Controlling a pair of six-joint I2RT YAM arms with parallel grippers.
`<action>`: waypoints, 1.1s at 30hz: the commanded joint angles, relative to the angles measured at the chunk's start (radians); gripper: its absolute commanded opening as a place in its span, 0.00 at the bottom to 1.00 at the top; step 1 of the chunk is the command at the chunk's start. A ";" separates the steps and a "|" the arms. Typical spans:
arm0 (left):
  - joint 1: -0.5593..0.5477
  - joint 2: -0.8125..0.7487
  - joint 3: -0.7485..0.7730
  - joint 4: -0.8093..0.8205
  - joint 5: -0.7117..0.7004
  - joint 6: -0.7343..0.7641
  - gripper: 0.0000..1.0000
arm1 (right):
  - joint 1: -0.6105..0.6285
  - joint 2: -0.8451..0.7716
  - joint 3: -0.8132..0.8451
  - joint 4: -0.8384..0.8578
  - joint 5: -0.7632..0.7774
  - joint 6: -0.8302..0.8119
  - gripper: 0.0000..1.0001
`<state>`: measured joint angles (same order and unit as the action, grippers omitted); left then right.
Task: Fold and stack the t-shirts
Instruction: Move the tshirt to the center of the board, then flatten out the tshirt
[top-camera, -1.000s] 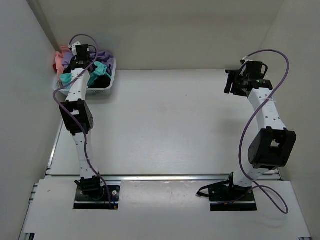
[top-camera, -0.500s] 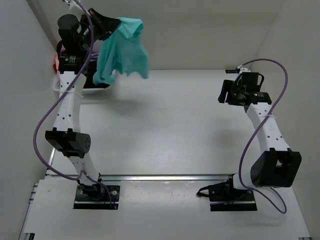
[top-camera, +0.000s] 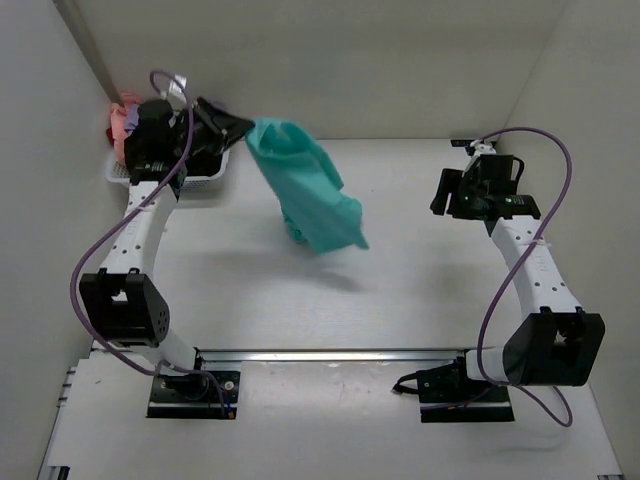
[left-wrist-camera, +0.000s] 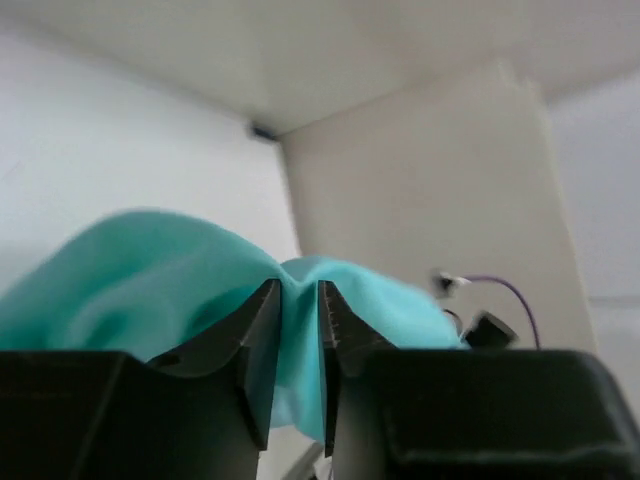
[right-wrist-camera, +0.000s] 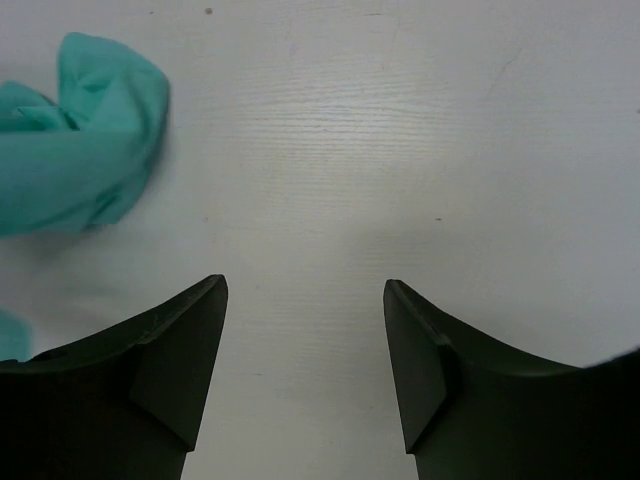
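My left gripper (top-camera: 240, 125), just right of the basket (top-camera: 196, 181), has its jaws nearly together on a corner of the teal shirt (top-camera: 305, 195). The shirt trails away from the basket over the worktop (top-camera: 400, 290). My right gripper (top-camera: 441, 193), spread and empty, waits well beyond the shirt's loose end.

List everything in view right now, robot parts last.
table: one, white, under everything
basket: one, white, far left corner
teal t-shirt: one, teal, airborne left of centre, top end at the left end effector
other t-shirts: count unclear, pink and red showing, at the basket's far side
arms: two, white and black, bases at near edge
cables: two, purple, one along each arm
left end effector: one, black, beside the basket, teal cloth in its narrow gap, grip unclear
right end effector: one, black, open, empty, over the right side
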<state>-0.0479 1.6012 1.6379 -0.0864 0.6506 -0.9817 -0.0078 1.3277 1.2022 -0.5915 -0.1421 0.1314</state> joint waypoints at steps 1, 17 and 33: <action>0.077 -0.040 -0.237 -0.058 -0.043 -0.073 0.33 | 0.021 -0.018 -0.009 0.055 -0.068 -0.004 0.62; -0.252 -0.049 -0.342 -0.524 -0.372 0.357 0.56 | 0.290 0.154 -0.067 0.163 -0.212 0.037 0.66; -0.526 0.057 -0.573 -0.590 -0.555 0.173 0.62 | 0.198 0.271 -0.012 0.191 -0.177 0.143 0.61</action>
<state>-0.5625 1.6447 1.0809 -0.7002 0.1478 -0.7544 0.1757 1.5772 1.1263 -0.4461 -0.3225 0.2619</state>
